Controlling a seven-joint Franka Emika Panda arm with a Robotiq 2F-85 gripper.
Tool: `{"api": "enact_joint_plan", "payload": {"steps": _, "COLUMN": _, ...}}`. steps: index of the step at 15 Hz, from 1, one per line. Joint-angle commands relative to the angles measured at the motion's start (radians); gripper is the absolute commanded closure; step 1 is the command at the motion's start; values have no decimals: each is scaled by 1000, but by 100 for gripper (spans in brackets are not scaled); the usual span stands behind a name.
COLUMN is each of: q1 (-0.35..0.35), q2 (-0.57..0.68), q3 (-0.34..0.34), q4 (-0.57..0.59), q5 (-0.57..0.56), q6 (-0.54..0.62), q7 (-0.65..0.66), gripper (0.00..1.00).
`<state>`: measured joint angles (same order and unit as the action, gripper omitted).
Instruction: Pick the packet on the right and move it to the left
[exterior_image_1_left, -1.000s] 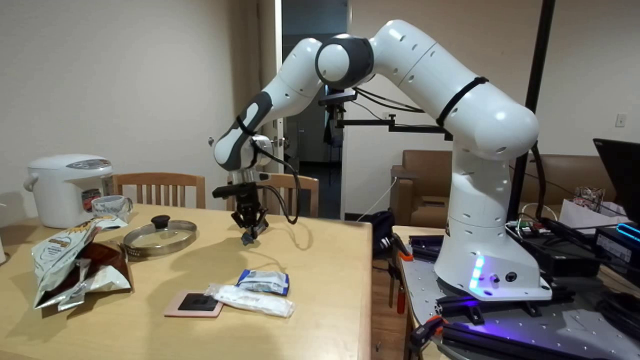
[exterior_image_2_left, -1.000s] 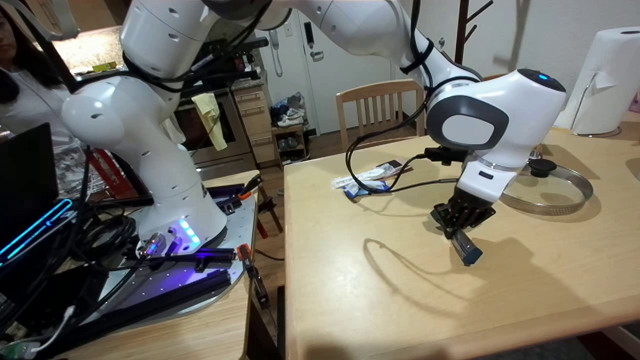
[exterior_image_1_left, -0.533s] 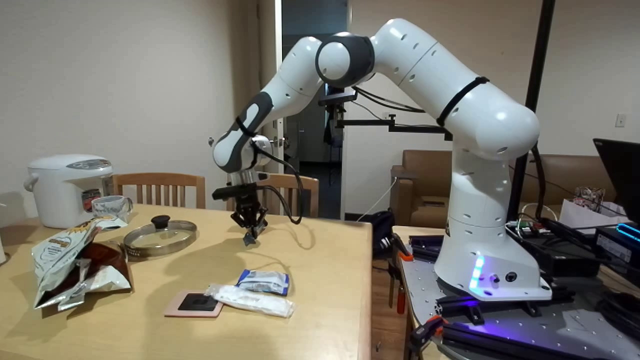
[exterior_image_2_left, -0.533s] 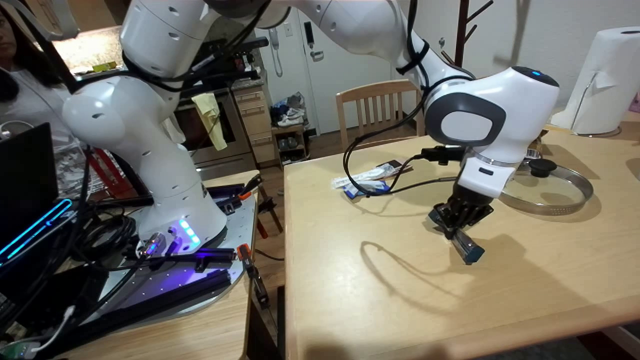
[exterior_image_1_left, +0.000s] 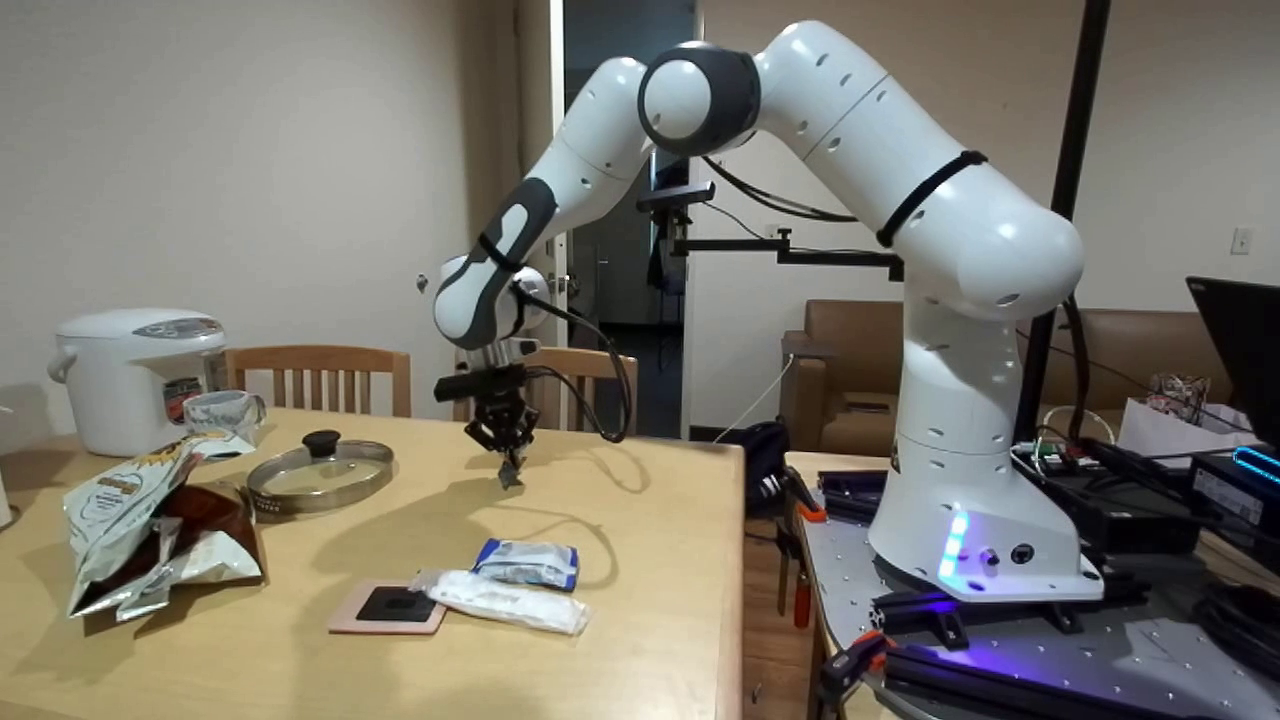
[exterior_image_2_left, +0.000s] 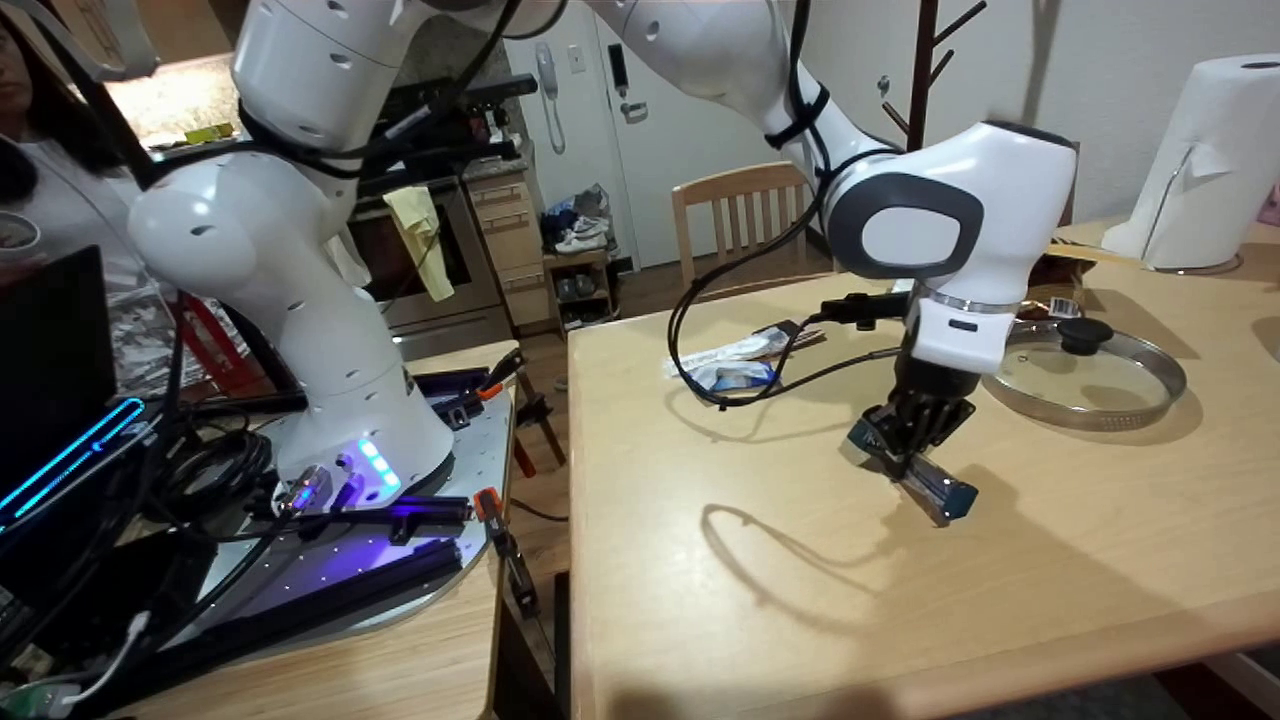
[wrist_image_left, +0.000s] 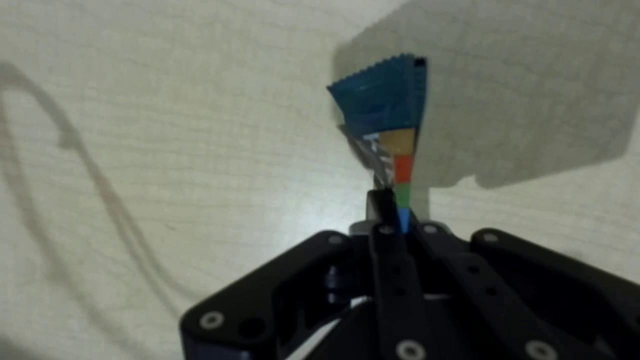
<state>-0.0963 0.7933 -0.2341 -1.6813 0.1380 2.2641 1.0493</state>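
Note:
A small dark teal packet with a strip of coloured squares (wrist_image_left: 385, 100) is pinched between the fingers of my gripper (wrist_image_left: 400, 212) in the wrist view. The packet's far end fans out beyond the fingertips. In both exterior views the gripper (exterior_image_1_left: 510, 448) (exterior_image_2_left: 908, 465) points down just above the wooden table (exterior_image_1_left: 640, 520), with the packet (exterior_image_1_left: 509, 475) (exterior_image_2_left: 945, 490) sticking out below and to both sides of the fingers. The packet appears to be a little above the tabletop; exact clearance is hard to tell.
A blue-and-white packet (exterior_image_1_left: 527, 564), a long white packet (exterior_image_1_left: 505, 600) and a pink-and-black square (exterior_image_1_left: 390, 610) lie near the table's edge. A glass lid (exterior_image_1_left: 320, 478), an open foil bag (exterior_image_1_left: 165, 530), a mug (exterior_image_1_left: 222, 412) and a paper towel roll (exterior_image_2_left: 1190, 170) stand further along.
The arm has risen slightly and drawn back a little toward its base. The gripper has turned slightly and shifted, still holding the packet. The items on the table have not moved.

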Motion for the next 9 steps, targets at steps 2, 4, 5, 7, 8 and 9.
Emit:
{"api": "enact_joint_plan", "payload": {"steps": 2, "q1": 10, "q2": -116, "q3": -14, "q4": -127, "q5": -34, "q6": 61, "q7": -59, "gripper": 100}}
{"api": "enact_joint_plan", "payload": {"steps": 4, "q1": 14, "q2": -154, "q3": -15, "q4": -158, "q5": -42, "q6": 78, "q7": -88, "gripper": 100}}
{"api": "enact_joint_plan", "payload": {"steps": 5, "q1": 17, "q2": -174, "q3": -15, "q4": -174, "q5": -48, "q6": 89, "q7": -103, "gripper": 100}}
{"api": "enact_joint_plan", "payload": {"steps": 7, "q1": 21, "q2": -217, "q3": -11, "q4": -209, "q5": -66, "q6": 114, "q7": -147, "gripper": 100}}
{"api": "enact_joint_plan", "payload": {"steps": 8, "q1": 22, "q2": -238, "q3": -6, "q4": -227, "q5": -73, "q6": 126, "q7": -180, "gripper": 100}}
{"api": "enact_joint_plan", "payload": {"steps": 9, "q1": 22, "q2": -258, "q3": -1, "q4": -246, "q5": -79, "q6": 136, "q7": -215, "gripper": 100}}
